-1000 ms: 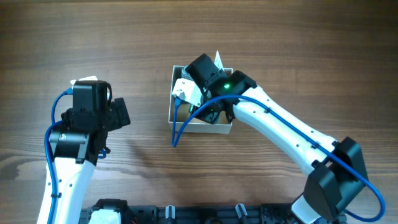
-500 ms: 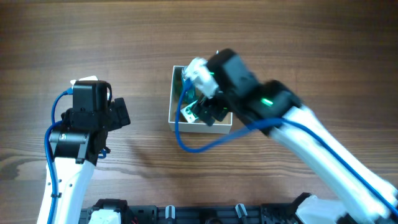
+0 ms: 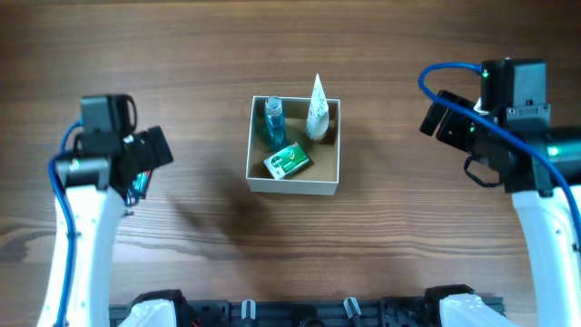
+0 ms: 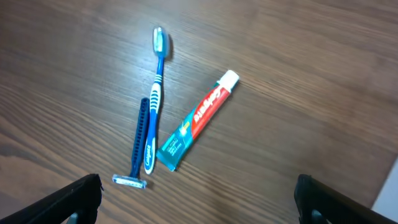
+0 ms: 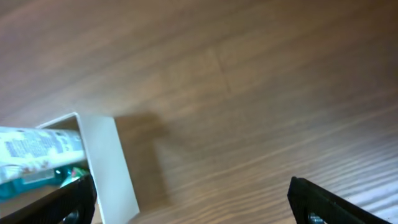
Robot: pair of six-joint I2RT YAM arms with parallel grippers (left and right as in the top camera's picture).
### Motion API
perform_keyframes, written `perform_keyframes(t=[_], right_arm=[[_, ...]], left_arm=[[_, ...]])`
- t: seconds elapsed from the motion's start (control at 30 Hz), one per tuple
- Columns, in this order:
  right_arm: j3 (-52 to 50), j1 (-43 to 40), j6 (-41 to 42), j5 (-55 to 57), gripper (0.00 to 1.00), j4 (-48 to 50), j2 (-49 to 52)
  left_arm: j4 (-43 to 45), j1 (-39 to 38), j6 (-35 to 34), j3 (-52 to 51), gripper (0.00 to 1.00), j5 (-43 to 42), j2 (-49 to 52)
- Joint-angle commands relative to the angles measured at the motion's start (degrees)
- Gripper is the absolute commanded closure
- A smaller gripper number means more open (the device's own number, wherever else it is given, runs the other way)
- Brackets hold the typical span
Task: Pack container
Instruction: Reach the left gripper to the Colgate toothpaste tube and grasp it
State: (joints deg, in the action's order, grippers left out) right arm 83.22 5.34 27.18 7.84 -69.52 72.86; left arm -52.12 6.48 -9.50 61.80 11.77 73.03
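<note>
The container, a small white box with a tan inside, stands mid-table. It holds a blue bottle, a white tube and a green packet. My right gripper is open and empty, well to the right of the box; its wrist view shows the box's white wall and the tube at the left. My left gripper is open and empty at the far left. It hovers above a blue toothbrush, a blue razor and a toothpaste tube lying on the table.
The table is dark wood. The left arm covers most of the loose toiletries in the overhead view. A black rail runs along the front edge.
My right arm has pulled out of the container and swung far to the right, leaving the items in the box. My left arm has shifted a little left.
</note>
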Motion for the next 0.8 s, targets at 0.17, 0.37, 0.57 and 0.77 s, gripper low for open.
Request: perform_keyframes(t=[0.17, 0.37, 0.57, 0.77], right_arm=[[-0.44, -0.22, -1.64, -1.92, 0.0, -0.61, 3.72], [-0.44, -0.22, -2.84, -1.95, 0.0, -0.85, 3.72], [-0.44, -0.22, -3.19, -1.95, 0.0, -1.73, 3.72], [-0.44, -0.22, -3.23, -1.92, 0.0, -2.03, 3.72]], left_arm=[[4.44, 4.68, 8.11, 3.96, 0.0, -7.65, 18.51], [8.41, 4.68, 13.86, 3.93, 0.0, -7.45, 27.69], [12.17, 4.68, 17.07, 3.89, 0.0, -10.03, 34.62], [13.64, 4.68, 18.56, 3.89, 0.0, -14.78, 36.5]])
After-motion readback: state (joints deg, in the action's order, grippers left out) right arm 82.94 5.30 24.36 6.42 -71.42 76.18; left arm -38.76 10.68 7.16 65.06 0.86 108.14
